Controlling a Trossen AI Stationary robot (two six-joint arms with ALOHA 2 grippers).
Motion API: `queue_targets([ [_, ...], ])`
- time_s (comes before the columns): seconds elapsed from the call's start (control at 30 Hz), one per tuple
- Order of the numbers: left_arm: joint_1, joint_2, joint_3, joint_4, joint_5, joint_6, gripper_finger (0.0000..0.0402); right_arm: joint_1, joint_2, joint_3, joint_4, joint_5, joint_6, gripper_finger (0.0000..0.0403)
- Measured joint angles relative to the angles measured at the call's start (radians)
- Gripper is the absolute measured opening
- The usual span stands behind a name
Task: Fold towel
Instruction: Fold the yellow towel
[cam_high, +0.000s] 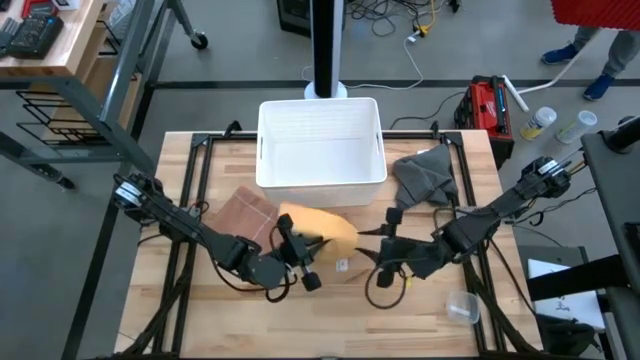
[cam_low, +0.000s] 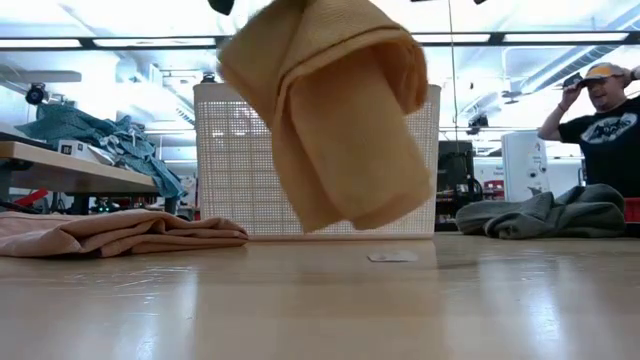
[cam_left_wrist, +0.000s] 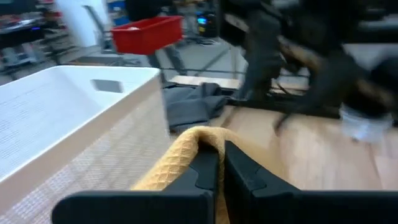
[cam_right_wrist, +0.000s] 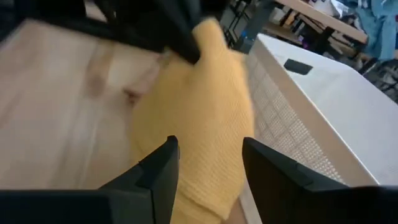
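L gripper clamped tight on yellow towel, fingers pinched on a fold of the fabric. Towel is lifted off the table, hanging bunched in mid-air in low view, approx table centre, just in front of the white basket. R gripper has fingers spread apart, nothing held, pointed at the towel w/ cloth just ahead of the tips; sits beside it on the right side. Small white tag flat on table under towel. Tan/pink cloth lying folded to the left, near basket corner. Grey cloth heaped right of basket. Person in bg beyond the table, black tee, hands up at cap.
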Motion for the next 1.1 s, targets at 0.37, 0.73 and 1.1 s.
queue_targets([
  [0.37, -0.008, -0.004, 0.000, 0.002, -0.140, -0.041, 0.0000, 0.001, 0.195, 0.067, 0.001, 0.110, -0.187, 0.0135],
  [0.73, -0.010, -0.005, 0.000, -0.007, -0.137, -0.041, 0.0005, 0.005, 0.322, 0.167, 0.001, 0.228, -0.274, 0.0083],
  [1.1, -0.009, -0.016, 0.000, -0.192, -0.137, -0.151, 0.0002, 0.043, 0.307, 0.173, -0.008, 0.340, -0.301, 0.0037],
])
